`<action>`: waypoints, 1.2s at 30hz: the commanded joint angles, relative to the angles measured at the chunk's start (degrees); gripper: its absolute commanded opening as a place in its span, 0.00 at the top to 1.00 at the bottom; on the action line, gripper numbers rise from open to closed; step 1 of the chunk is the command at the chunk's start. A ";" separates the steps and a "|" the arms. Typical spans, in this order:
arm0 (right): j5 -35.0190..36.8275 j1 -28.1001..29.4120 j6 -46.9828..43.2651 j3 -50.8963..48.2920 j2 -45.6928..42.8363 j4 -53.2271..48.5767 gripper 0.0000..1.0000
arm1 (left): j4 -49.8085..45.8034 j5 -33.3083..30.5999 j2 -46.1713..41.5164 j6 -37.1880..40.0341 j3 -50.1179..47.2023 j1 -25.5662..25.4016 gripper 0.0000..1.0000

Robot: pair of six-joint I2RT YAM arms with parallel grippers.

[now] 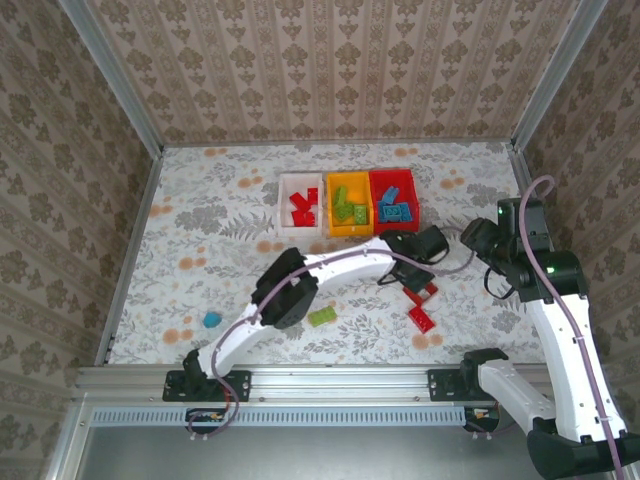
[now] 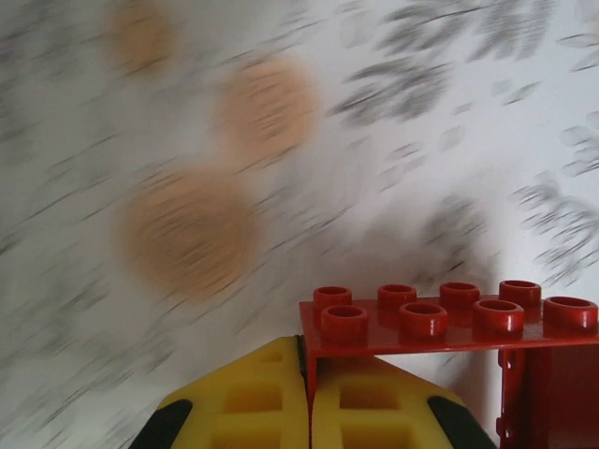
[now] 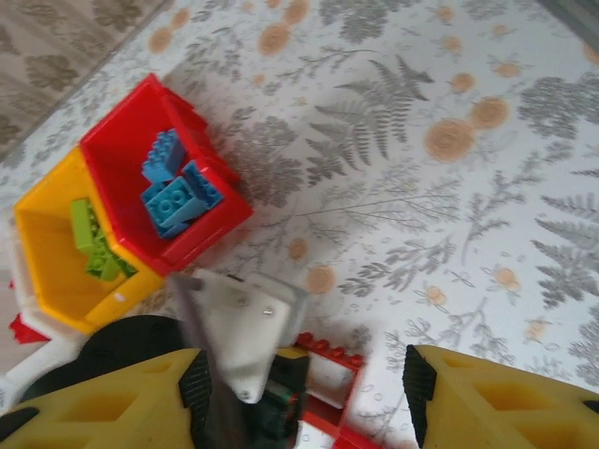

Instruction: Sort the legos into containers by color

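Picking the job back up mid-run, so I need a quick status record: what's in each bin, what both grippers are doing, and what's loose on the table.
white bin: red bricks
yellow bin: green bricks
red bin: blue bricks
left gripper: jaws shut on red frame, gripping its wall
right gripper: jaws open, empty
loose on table: green brick, blue brick, red brick
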 commanded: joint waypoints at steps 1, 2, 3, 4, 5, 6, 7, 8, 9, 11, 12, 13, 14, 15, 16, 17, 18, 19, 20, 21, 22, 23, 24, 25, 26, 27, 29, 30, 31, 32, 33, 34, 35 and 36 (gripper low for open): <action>-7.63 -0.05 -3.72 -1.37 0.52 7.57 0.41 | 0.95 -3.84 -13.69 -6.54 -6.24 6.54 1.00; -8.83 0.47 -4.09 -1.60 0.93 8.91 0.41 | 0.95 -4.20 -16.32 -7.44 -8.56 7.87 1.00; -10.39 1.62 -4.70 -1.96 1.61 10.60 0.41 | 0.86 -4.81 -19.11 -8.24 -10.99 9.93 1.00; -11.24 3.57 -5.49 -2.16 2.60 12.27 0.41 | 0.39 -5.32 -21.87 -9.14 -13.07 11.82 1.00; -11.18 6.08 -6.06 -1.97 3.89 13.30 0.41 | -0.22 -5.73 -24.26 -9.67 -15.06 13.96 1.00; -10.68 8.50 -6.27 -1.76 5.18 13.85 0.41 | -0.51 -5.89 -26.16 -10.09 -16.51 15.84 1.00; -10.84 11.24 -6.43 -1.81 6.58 15.30 0.41 | -1.04 -6.02 -28.04 -10.47 -18.12 18.06 1.00; -11.76 13.95 -6.41 -2.28 7.98 17.58 0.40 | -1.79 -6.19 -29.44 -10.74 -19.14 20.33 1.00; -12.75 16.08 -6.26 -2.80 9.14 20.09 0.40 | -2.53 -6.40 -30.31 -10.94 -19.68 22.28 1.00; -16.22 20.90 -6.22 -4.38 12.27 27.28 0.39 | -4.09 -7.25 -30.94 -10.79 -19.67 26.74 1.00; -17.79 22.69 -6.57 -4.64 13.84 30.54 0.39 | -4.70 -7.51 -30.61 -10.67 -19.08 28.43 1.00; -19.21 24.82 -6.98 -4.45 15.84 33.49 0.38 | -5.27 -7.62 -29.88 -10.58 -18.02 30.24 1.00; -20.39 26.21 -7.51 -4.18 17.46 35.64 0.37 | -5.68 -7.78 -28.92 -10.33 -16.85 31.49 1.00; -21.62 27.59 -7.91 -3.74 19.43 37.57 0.36 | -5.82 -8.07 -27.68 -9.98 -15.29 32.82 1.00; -22.55 28.50 -8.01 -3.02 21.29 39.02 0.36 | -5.92 -8.27 -26.09 -9.73 -13.51 33.92 1.00; -23.21 29.01 -8.00 -2.31 22.67 39.86 0.35 | -6.13 -8.27 -24.70 -9.62 -11.85 34.71 1.00; -23.83 29.29 -7.83 -1.44 24.41 40.38 0.35 | -6.54 -8.42 -22.88 -9.50 -9.12 35.43 1.00; -24.12 29.38 -7.62 -0.46 25.90 40.27 0.35 | -7.25 -9.10 -20.81 -9.39 -6.68 35.99 1.00; -24.26 29.38 -7.44 0.31 26.93 40.12 0.35 | -8.18 -9.97 -18.99 -9.48 -4.71 36.38 1.00; -24.61 29.40 -7.43 1.13 27.91 40.16 0.35 | -9.43 -10.52 -16.90 -9.68 -2.11 36.87 1.00; -24.87 29.39 -7.51 1.84 28.73 40.14 0.35 | -10.20 -10.69 -15.00 -10.07 -0.09 37.28 1.00; -24.81 29.39 -7.50 2.39 29.01 39.92 0.35 | -10.47 -10.67 -13.44 -10.19 1.22 37.71 1.00; -24.80 29.39 -7.59 3.07 30.51 39.68 0.35 | -10.49 -10.63 -12.10 -10.28 2.25 38.03 1.00; -24.82 29.39 -7.66 3.68 31.29 39.40 0.35 | -10.54 -10.63 -10.68 -10.20 3.25 38.19 1.00; -24.85 29.39 -7.71 4.15 31.83 39.11 0.35 | -10.92 -10.86 -9.59 -10.09 4.26 38.31 1.00; -25.09 29.38 -7.79 4.55 32.33 38.96 0.35 | -11.73 -11.17 -8.13 -10.08 5.57 38.40 1.00; -25.48 29.39 -7.64 4.92 33.03 38.90 0.34 | -13.01 -11.19 -5.90 -10.15 7.17 38.75 1.00; -25.54 29.38 -7.53 5.02 33.25 38.88 0.34 | -13.14 -11.16 -5.17 -10.27 7.37 38.88 1.00; -25.55 29.39 -7.39 5.11 33.38 38.78 0.34 | -12.98 -11.05 -4.79 -10.23 7.19 38.93 1.00; -25.46 29.39 -7.24 5.13 33.43 38.61 0.34 | -12.73 -10.92 -4.50 -10.26 7.08 39.04 1.00; -25.32 29.39 -7.25 5.02 33.59 38.47 0.34 | -12.61 -10.58 -4.09 -10.25 7.07 39.10 1.00; -25.29 29.39 -7.21 5.02 33.69 38.33 0.34 | -12.49 -10.12 -3.68 -10.18 7.12 39.16 1.00; -25.29 29.34 -7.31 5.00 33.80 38.25 0.34 | -12.51 -9.91 -3.39 -10.15 7.10 39.18 1.00; -25.29 29.29 -7.33 5.02 33.98 38.16 0.34 | -12.61 -9.74 -3.10 -10.14 7.07 39.15 1.00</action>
